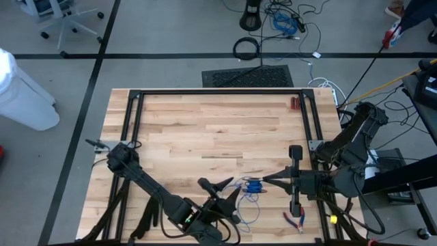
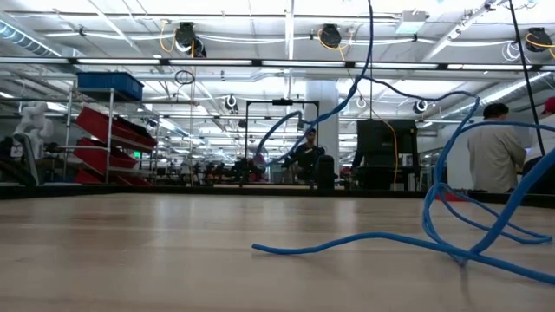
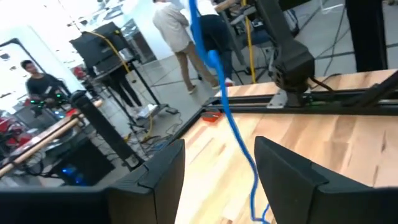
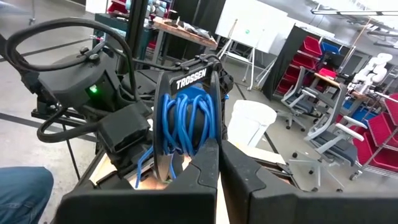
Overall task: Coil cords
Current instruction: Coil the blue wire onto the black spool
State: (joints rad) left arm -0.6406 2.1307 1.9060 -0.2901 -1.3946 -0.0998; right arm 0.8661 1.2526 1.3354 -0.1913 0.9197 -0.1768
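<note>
Pinching the rim of a black spool of thin blue cord point(image 1: 254, 184) near the wooden table's point(image 1: 205, 130) front edge, the right gripper point(image 1: 268, 180) stood closed on the flange (apparently anchoring the spool). Left gripper point(image 1: 227, 190) stood just beside, fingers point(image 3: 289, 177) spread, loose cord hanging between them.

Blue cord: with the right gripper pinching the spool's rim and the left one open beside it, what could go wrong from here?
1. The right gripper is shut on the rim of the blue cord's spool; with the left gripper open, loops might spring loose.
2. Slack on the table could snag a finger.
3. The pliers lie close and might catch it.
</note>
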